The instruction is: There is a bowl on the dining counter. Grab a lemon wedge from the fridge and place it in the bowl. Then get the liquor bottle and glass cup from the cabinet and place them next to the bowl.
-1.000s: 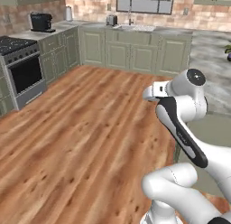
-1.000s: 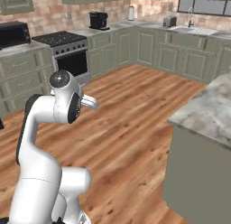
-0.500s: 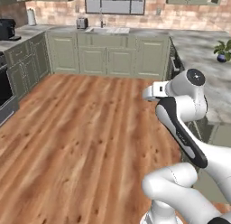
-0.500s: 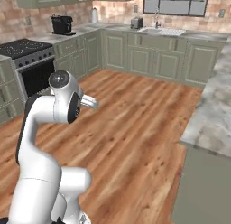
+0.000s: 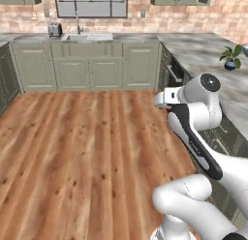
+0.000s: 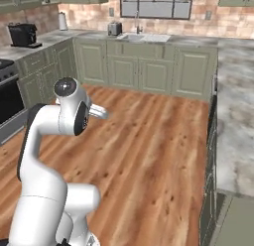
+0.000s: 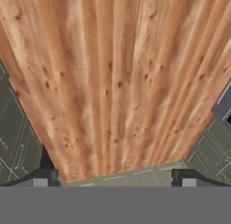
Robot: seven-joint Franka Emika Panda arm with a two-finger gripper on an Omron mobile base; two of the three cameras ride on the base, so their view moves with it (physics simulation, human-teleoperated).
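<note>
In the left base view, the white arm [image 5: 193,137] rises from the lower right and folds back on itself over a wooden floor [image 5: 72,157]. A row of grey-green cabinets [image 5: 87,65] runs along the far wall under a sink [image 5: 87,37], with a toaster [image 5: 54,29] at its left. A marble table [image 5: 208,55] stretches along the right side and carries a small potted plant [image 5: 231,57] near the far right edge. None of the task's things, the bowl, lemon wedge, liquor bottle or glass cup, can be made out here, so their place cannot be told.

In the right base view, the arm [image 6: 54,141] stands at the lower left over the same plank floor [image 6: 149,141]. The far wall holds the cabinets [image 6: 144,66], the sink [image 6: 144,37] and the toaster [image 6: 115,28]. On the far left sit a dark coffee machine [image 6: 22,34] and a white roll of paper towel [image 6: 63,21]; an oven [image 6: 7,101] fronts the left edge. The marble table [image 6: 235,116] runs down the right side.

In the hand view, the end effector [image 7: 115,179] points at the floor [image 7: 113,83], its two dark fingertips [image 7: 43,177] standing wide apart at the bottom, nothing between them. Grey-green cabinet fronts [image 7: 13,128] border the boards at the left and lower right.
</note>
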